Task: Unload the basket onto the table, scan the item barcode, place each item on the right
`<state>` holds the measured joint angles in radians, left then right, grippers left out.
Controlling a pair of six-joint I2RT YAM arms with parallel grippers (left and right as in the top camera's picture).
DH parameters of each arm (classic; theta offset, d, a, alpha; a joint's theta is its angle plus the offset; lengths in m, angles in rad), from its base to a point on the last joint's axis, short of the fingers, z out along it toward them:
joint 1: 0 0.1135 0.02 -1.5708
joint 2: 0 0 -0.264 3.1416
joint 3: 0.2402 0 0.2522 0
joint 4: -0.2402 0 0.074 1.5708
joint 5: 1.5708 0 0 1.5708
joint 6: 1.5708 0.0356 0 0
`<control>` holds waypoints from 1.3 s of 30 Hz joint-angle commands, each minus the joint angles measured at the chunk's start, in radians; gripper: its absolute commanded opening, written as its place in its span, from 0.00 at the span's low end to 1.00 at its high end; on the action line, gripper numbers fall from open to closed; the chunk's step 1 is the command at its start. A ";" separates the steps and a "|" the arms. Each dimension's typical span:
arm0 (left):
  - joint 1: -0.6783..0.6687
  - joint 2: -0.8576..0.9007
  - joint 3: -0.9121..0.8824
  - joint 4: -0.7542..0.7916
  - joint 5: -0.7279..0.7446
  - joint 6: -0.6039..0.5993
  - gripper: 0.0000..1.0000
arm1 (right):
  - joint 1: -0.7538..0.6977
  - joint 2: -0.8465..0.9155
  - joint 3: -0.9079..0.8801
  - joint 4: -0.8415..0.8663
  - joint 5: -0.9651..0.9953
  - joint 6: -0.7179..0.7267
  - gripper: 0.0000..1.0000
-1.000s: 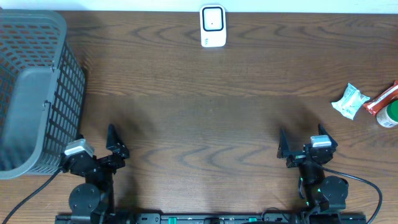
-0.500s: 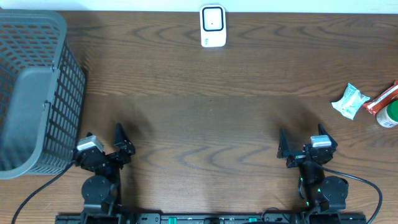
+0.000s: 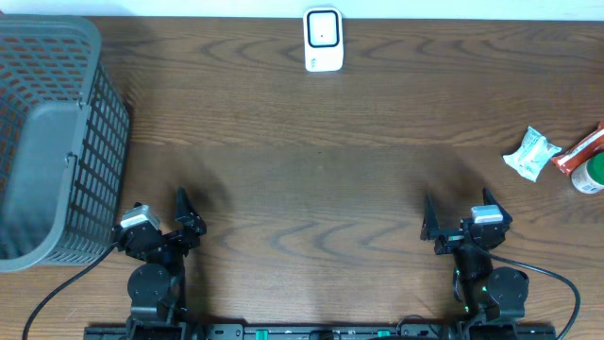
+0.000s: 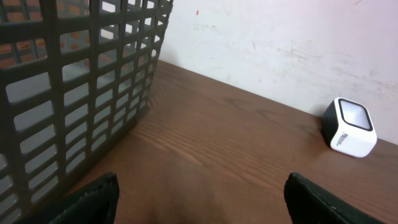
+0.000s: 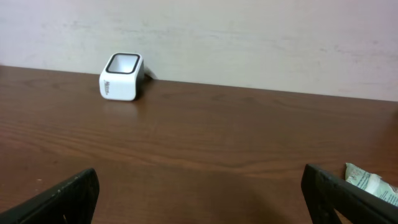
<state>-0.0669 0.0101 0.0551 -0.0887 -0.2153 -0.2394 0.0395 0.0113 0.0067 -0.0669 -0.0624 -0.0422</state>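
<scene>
Item: the likeliest candidate is a small white-and-green pouch (image 3: 533, 153), lying flat on the table (image 3: 311, 170) toward the robot's far right, well apart from both grippers.
Neighbours: a red wrapper (image 3: 580, 149) lies just beside the pouch, and a green-topped container (image 3: 593, 176) sits at the picture's edge.
Handling: the pouch looks light, soft and crinkly, and probably slick. It will likely flex when lifted, so a printed code could crease.
Where to take hold: a gentle pinch across its narrow width or at a sealed end seems best, leaving the flat faces free to show.
Scanner: a white box (image 3: 323, 40) stands at the middle of the far edge, with its dark window on top.
Right gripper (image 5: 202, 196): jaws spread wide with nothing between them, low at the near edge. It is the arm on the pouch's side.
Left gripper (image 4: 196, 202): jaws apart and empty, just beside the basket.
Basket: a grey mesh bin (image 3: 57, 142) sits at the far left.
Hard to make out: no barcode shows on any face. The wrapper and container are cut off by the frame. Which item is meant cannot be told.
</scene>
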 commanded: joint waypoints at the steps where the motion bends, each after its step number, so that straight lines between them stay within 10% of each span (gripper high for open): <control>1: 0.005 -0.009 -0.033 -0.006 -0.001 0.021 0.85 | 0.001 -0.006 -0.001 -0.004 0.005 -0.008 0.99; 39: 0.005 -0.006 -0.034 -0.006 0.050 0.131 0.85 | 0.001 -0.006 -0.001 -0.004 0.005 -0.008 0.99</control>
<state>-0.0669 0.0101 0.0544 -0.0883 -0.1780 -0.1261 0.0395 0.0109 0.0067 -0.0669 -0.0624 -0.0422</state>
